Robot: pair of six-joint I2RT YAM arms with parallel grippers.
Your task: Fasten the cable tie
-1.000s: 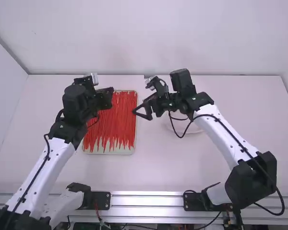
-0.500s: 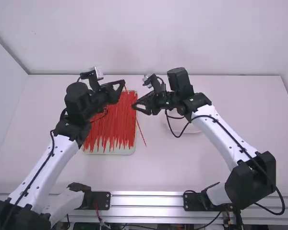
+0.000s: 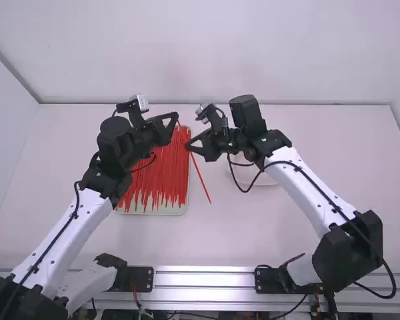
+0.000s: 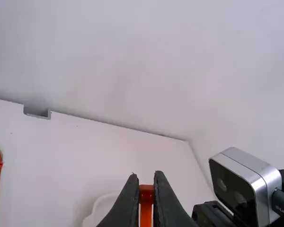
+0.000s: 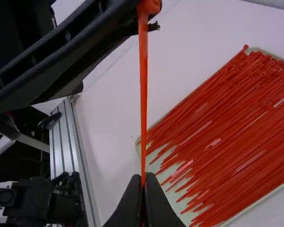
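The left jaws and the right jaws each gripped one tie [image 5: 143, 94], which ran straight between them.

My left arm [image 3: 73, 223] and right arm [image 3: 313, 193] both reach forward, wrists raised, hands nearly meeting. My left hand [image 3: 175, 122] pinches the tie [image 3: 201, 179] at its end; my right hand [image 3: 191, 148] clamps it partway along.

Readable text: none.
No legible lettering, numbers or labels on the cable ties [image 3: 161, 167], their tray [image 3: 153, 212] or the white surface [image 3: 253, 220].
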